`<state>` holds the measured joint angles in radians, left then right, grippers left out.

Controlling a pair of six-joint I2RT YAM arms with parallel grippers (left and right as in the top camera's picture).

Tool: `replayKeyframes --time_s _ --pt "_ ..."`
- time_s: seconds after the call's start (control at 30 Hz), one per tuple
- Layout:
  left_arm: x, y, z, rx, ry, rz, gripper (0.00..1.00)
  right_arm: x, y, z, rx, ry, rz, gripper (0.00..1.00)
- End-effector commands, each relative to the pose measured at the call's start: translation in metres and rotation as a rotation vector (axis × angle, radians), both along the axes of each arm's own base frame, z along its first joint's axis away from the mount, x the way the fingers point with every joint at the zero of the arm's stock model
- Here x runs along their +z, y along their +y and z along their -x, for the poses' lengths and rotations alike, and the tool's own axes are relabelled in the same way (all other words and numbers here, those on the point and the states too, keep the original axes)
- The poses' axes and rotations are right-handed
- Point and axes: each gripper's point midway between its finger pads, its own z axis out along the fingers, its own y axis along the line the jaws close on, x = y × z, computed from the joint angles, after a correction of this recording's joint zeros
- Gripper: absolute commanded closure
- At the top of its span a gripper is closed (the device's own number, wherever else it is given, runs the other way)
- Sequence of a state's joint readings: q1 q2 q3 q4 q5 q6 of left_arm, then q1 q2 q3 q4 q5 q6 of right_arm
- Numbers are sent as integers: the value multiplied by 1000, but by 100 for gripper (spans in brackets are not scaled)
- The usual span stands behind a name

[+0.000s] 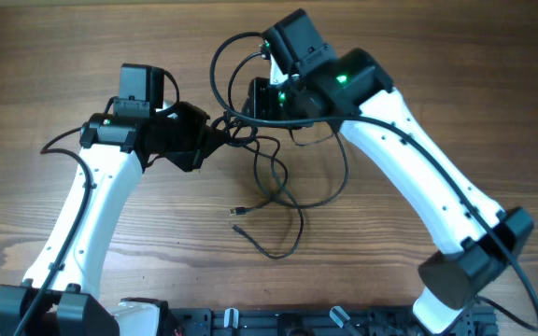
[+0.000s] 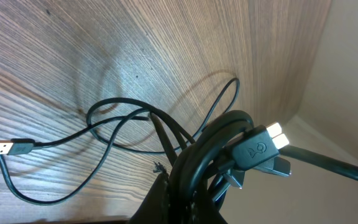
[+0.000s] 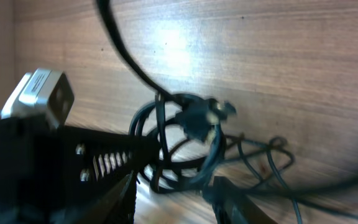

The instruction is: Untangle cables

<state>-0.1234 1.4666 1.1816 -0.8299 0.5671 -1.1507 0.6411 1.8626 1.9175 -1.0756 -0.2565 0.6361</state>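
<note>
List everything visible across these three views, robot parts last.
cables: several, exact count unclear in the tangle, black, mid-table between the two arms
USB plug: one, blue insert, lying on the table at a cable end
larger plug: one, black with a pale tip, sticking out of the bundle
table: one, brown wood grain, under everything
left arm: one, white and black, left side
right arm: one, white and black, right side
left tool: one, black, shut on the cables
right tool: one, black, open, facing the bundle
</note>
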Motion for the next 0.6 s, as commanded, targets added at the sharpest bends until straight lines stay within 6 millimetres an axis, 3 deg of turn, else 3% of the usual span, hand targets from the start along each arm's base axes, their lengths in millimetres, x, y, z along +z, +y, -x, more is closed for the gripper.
replayKeyframes --time_s 0.0,0.17,0.3,0.43,0.47,0.57 --pt "4 -5 1 -9 0 28 96 -15 13 -1 7 40 -8 59" --pt "4 -5 1 -9 0 27 96 -25 13 4 14 78 6 96" --pt "3 -4 1 -7 -3 17 96 -17 13 2 15 56 -10 96" --pt "1 0 0 -12 -17 -11 96 49 10 1 83 -71 -156 96" --pt "0 1 -1 -12 -21 -21 96 84 3 -1 99 -135 -233 96" --pt "-1 2 0 -10 -15 -27 96 144 -15 0 126 -227 -392 96"
